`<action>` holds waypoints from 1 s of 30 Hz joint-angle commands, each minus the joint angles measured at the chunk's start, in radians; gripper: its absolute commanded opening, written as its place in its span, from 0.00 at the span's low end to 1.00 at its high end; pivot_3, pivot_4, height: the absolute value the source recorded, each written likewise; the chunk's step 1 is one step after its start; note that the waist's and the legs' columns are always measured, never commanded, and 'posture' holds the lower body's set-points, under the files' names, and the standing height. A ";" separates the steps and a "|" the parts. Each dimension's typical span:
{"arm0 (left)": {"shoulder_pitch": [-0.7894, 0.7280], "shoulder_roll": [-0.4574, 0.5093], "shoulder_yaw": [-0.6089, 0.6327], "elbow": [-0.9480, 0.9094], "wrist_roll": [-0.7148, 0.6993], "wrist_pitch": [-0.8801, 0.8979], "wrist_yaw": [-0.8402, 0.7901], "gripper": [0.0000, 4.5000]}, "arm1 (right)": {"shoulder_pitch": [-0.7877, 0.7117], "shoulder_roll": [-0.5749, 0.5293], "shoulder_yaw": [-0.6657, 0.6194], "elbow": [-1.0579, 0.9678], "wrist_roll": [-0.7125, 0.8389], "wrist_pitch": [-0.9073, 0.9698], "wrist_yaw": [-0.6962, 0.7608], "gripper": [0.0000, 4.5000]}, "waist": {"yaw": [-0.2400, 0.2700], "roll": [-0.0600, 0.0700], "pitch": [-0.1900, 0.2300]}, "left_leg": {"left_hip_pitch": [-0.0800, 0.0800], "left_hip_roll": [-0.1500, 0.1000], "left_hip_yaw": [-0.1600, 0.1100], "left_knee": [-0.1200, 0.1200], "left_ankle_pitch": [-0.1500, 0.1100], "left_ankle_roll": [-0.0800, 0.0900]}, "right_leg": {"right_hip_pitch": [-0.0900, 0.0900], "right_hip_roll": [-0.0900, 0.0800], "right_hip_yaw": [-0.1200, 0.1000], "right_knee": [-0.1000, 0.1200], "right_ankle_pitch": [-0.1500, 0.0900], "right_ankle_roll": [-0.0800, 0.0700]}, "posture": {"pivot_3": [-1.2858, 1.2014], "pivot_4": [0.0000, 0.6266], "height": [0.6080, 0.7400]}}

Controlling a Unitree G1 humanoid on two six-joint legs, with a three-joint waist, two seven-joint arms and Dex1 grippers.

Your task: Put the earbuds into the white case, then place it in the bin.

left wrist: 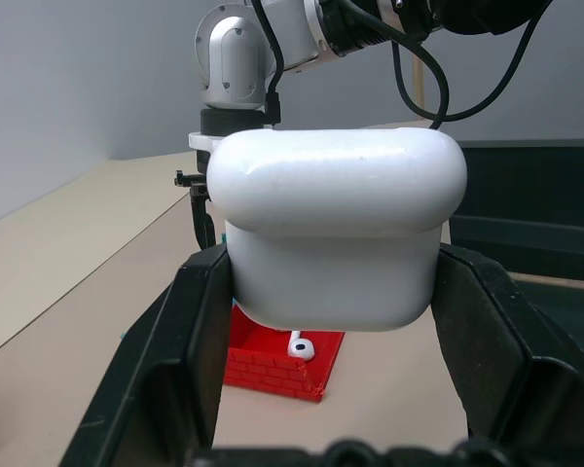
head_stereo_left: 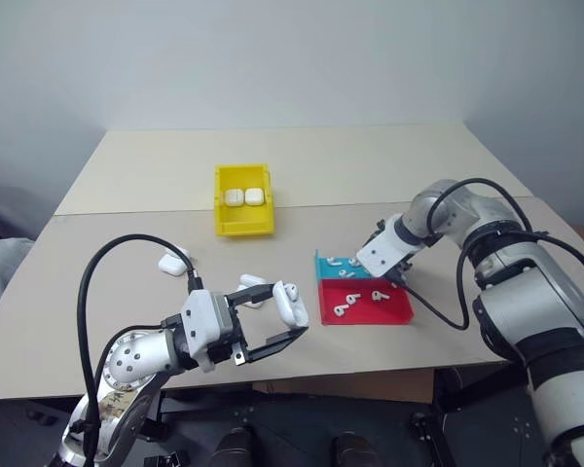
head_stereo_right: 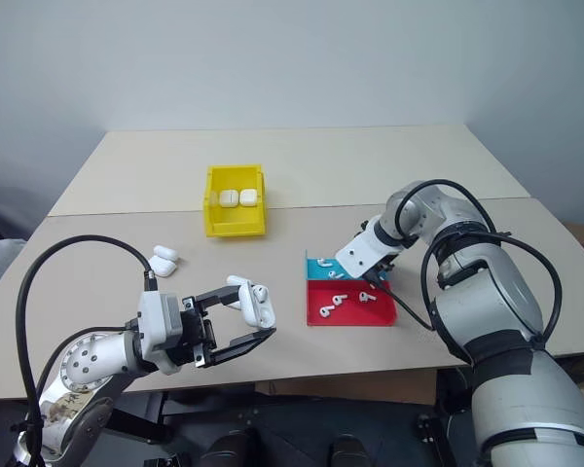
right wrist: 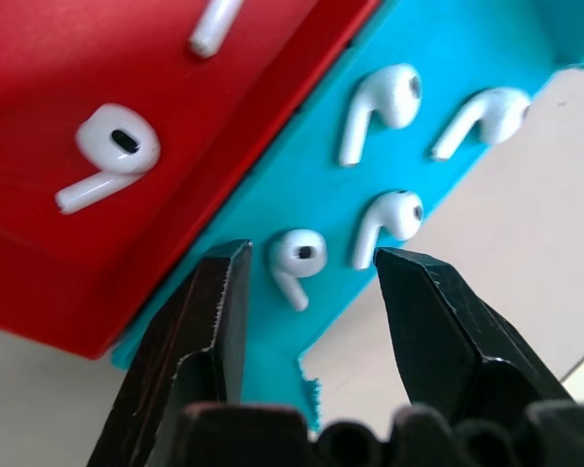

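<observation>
My left gripper [head_stereo_left: 287,318] is shut on the white case [head_stereo_left: 292,304], held above the table's front edge with its lid flipped open. The left wrist view has the case [left wrist: 336,233] clamped between both black fingers [left wrist: 190,331]. My right gripper [right wrist: 313,261] is open and points down into the teal tray [right wrist: 448,58]. One of the earbuds [right wrist: 297,255] lies between its fingertips, apart from both, with three more on the teal floor. The yellow bin [head_stereo_left: 243,230] stands mid-table, two closed white cases [head_stereo_left: 244,197] inside it.
A red tray [head_stereo_left: 394,311] with several earbuds adjoins the teal tray [head_stereo_left: 327,263] under the right gripper [head_stereo_left: 397,276]. Loose white cases lie on the table at the left [head_stereo_left: 172,263] and just behind the left gripper [head_stereo_left: 253,284]. A seam crosses the tabletop under the bin.
</observation>
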 commanded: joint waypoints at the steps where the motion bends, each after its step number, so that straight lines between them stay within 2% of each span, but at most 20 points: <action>1: -0.006 0.002 0.000 -0.036 0.003 -0.004 0.009 0.61 | -0.048 0.007 -0.002 -0.002 0.000 0.003 0.032 0.55 | -0.001 0.000 0.000 | 0.000 0.000 0.000 0.000 0.000 0.000 | 0.000 0.000 0.000 0.000 0.000 0.000 | 0.52 0.24 1.00; 11: 0.001 0.002 0.003 -0.036 0.008 -0.002 0.010 0.61 | -0.064 0.032 0.036 0.027 -0.071 0.037 -0.035 0.55 | -0.009 0.000 0.000 | 0.000 0.000 0.000 0.000 0.001 0.000 | 0.000 0.000 0.000 0.001 0.000 0.000 | 0.52 0.24 1.00; 29: 0.012 0.008 0.013 -0.034 0.014 -0.007 0.014 0.61 | -0.061 0.045 0.030 0.048 -0.066 0.023 -0.038 0.55 | -0.021 0.000 0.000 | 0.000 0.000 0.000 0.000 0.001 0.000 | -0.001 0.000 0.000 0.002 0.000 0.000 | 0.52 0.24 1.00; 30: 0.012 0.008 0.013 -0.033 0.015 -0.009 0.014 0.61 | -0.060 0.045 0.031 0.048 -0.067 0.020 -0.041 0.51 | -0.021 0.000 0.000 | 0.000 0.000 0.000 0.000 0.001 0.000 | -0.001 0.000 0.000 0.002 0.000 0.000 | 0.52 0.24 1.00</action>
